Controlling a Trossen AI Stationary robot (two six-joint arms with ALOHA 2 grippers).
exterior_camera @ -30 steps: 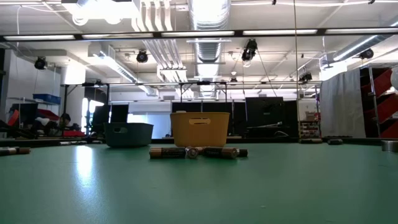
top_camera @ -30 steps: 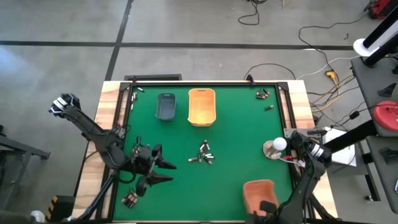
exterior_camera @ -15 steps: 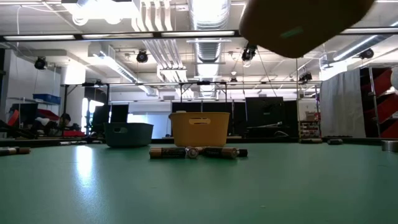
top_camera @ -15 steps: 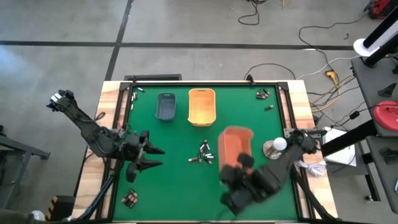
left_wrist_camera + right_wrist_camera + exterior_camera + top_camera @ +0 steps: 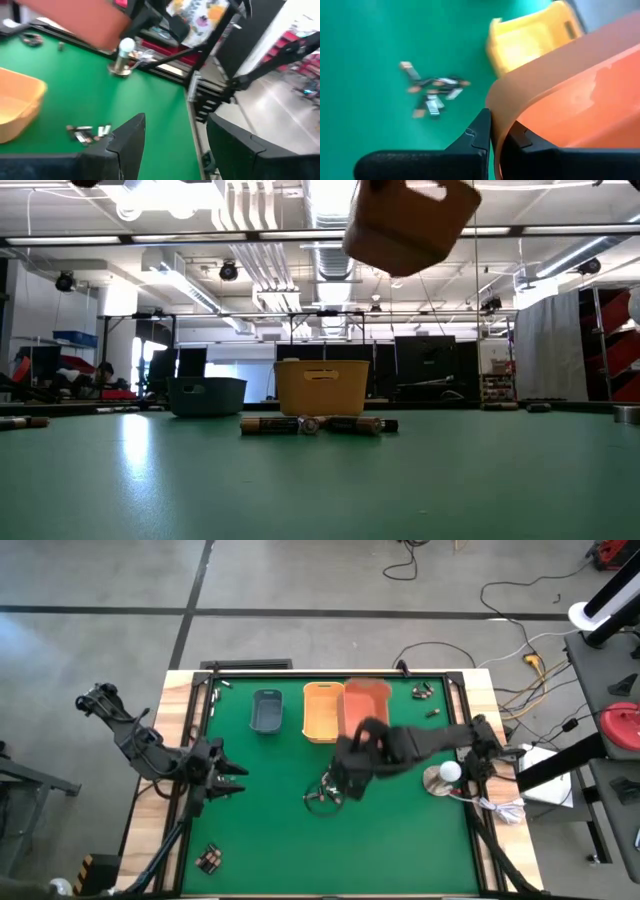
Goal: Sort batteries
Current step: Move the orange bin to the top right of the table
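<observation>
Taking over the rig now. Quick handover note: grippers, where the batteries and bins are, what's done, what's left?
Right gripper: shut on the orange bin rim, bin in the air beside the yellow bin.
Left gripper: open, empty, waiting at the table's left edge.
Batteries: main pile mid-table under the right arm; a few at the far right corner, a few at the far left corner, a cluster at the near left.
Grey-blue bin left of the yellow one.
Done: no batteries seen in the bins.
Left: set the orange bin down, sort all batteries.
</observation>
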